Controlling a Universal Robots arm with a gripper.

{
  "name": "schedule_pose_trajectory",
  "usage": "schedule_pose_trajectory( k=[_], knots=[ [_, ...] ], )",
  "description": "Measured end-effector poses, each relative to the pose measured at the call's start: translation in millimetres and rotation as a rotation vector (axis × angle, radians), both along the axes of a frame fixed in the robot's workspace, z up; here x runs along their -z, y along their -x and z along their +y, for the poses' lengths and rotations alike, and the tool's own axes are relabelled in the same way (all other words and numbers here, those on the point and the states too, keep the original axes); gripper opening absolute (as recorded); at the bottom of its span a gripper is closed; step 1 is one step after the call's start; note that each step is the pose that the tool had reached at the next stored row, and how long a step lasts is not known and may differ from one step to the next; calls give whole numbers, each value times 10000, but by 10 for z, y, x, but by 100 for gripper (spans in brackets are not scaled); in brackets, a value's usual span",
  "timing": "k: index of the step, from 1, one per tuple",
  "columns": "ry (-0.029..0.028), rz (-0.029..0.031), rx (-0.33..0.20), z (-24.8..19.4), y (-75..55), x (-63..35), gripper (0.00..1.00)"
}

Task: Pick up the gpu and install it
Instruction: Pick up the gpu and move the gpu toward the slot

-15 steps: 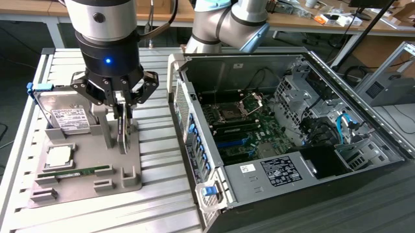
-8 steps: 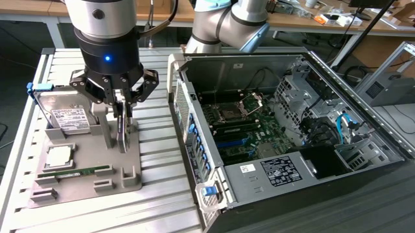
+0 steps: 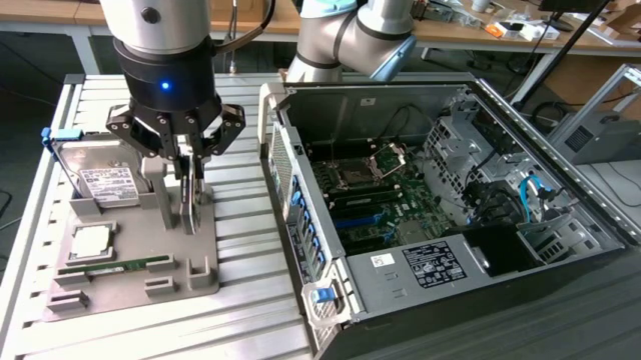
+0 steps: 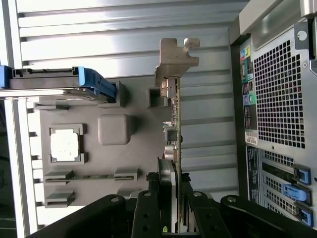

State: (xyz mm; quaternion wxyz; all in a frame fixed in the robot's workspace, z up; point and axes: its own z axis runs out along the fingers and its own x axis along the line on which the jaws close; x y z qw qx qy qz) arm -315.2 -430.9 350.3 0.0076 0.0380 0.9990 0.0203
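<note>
1. Exterior view: the gripper (image 3: 188,176) is clamped on the gpu (image 3: 191,217), which is held on edge in the air above the tray's (image 3: 130,289) side nearest the computer case (image 3: 421,97).
2. Wrist view: the fingers (image 4: 166,173) pinch the gpu (image 4: 174,114) well away from its bracket (image 4: 176,57). With such an off-centre hold, the card could likely pivot or bind in its slot.

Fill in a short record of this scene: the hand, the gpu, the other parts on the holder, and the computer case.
hand: at the gpu's upper edge, above the holder
gpu: held on edge above the grey holder, not yet in the case
other parts on holder: hard drive standing in its slot; processor chip lying flat; memory stick standing on edge
computer case: open, motherboard facing up, at the exterior view's right of the holder
</note>
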Motion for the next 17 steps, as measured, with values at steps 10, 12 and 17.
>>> schedule_pose_trajectory(
  k=[10, 12, 17],
  knots=[
    [0, 0, 0, 0, 0, -53, 27],
    [0, 0, 0, 0, 0, -65, 27],
    [0, -1, 0, 0, 0, -84, 27]
  ],
)
